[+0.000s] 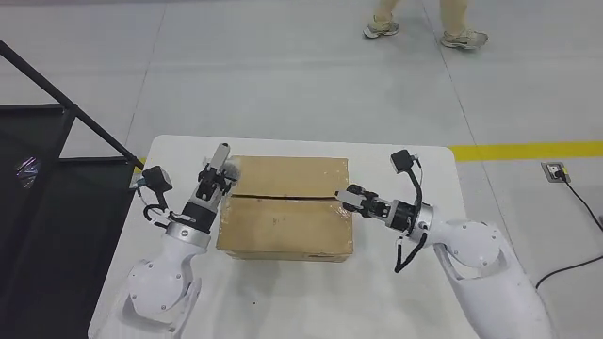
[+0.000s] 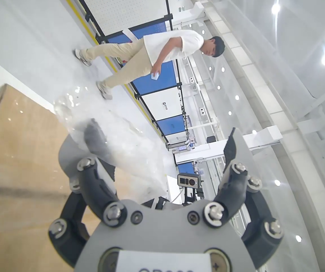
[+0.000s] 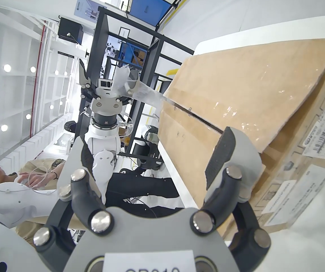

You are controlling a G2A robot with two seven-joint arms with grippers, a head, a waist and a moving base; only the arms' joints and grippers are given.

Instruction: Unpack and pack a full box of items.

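Box (image 1: 283,224) contents under closed flaps; its labelled side (image 3: 307,171) partly beyond the right wrist view's edge.

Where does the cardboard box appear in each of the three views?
Top view: cardboard box in the middle of the table.
Left wrist view: cardboard box beside the left hand.
Right wrist view: cardboard box beyond the right hand.
Shared landmark: the seam between its top flaps.
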